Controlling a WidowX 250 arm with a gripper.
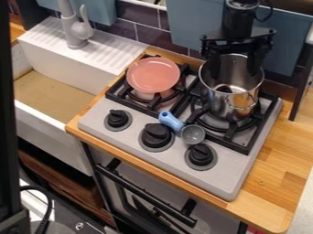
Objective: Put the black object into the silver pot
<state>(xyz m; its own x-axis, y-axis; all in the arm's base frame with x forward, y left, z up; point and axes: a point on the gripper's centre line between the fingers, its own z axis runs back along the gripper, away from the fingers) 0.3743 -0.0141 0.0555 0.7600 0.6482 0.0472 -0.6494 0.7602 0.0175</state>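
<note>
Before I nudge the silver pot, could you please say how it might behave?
The silver pot looks like stiff metal, so it probably won't bend. Its shiny side may be slippery. Standing tall on the grate, it could tip if pushed high up.

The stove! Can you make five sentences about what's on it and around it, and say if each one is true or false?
1. The gripper is at the silver pot. True.
2. The plate is inside the pot. False: the pink plate is on the stove, next to the pot.
3. Three black knobs are on the front part of the stove. True.
4. The scoop has a red handle. False: the scoop has a blue handle.
5. There is a dark thing in the pot. True.
</note>
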